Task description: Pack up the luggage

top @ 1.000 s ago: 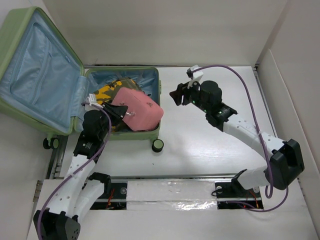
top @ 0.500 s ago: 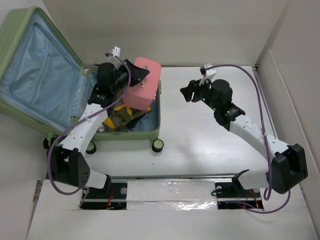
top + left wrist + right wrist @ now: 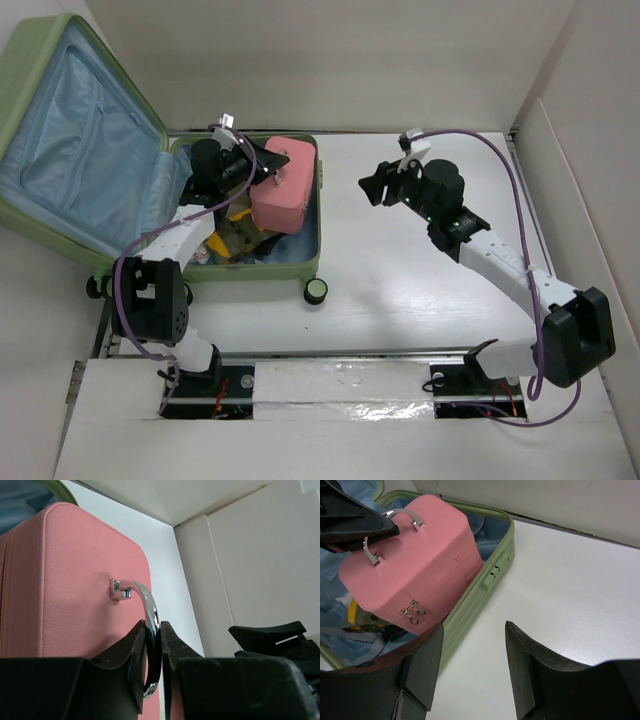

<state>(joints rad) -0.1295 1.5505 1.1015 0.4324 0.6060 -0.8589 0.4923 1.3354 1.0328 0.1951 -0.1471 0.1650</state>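
Two robot arms: left fingers (image 3: pixel 141 636) clench the chrome handle (image 3: pixel 150 607) of a pink case (image 3: pixel 283 195) in the open green suitcase (image 3: pixel 300 268) at the counter's (image 3: pixel 420 290) far left; right fingers (image 3: pixel 372 186) hover released.

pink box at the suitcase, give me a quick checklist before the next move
1. Grip: left gripper shut on the silver handle of the pink box: ok.
2. Lid: the luggage lies open, lid off to the left: ok.
3. Box level: the pink box sits tilted: not ok.
4. Rim clearance: the box's side is tight to the luggage's right wall; touching or not: cannot tell.
5. Room below: a yellow patterned item lies under the box; flat seating: cannot tell.
6. Other arm: right gripper open over the table, apart from the box: ok.
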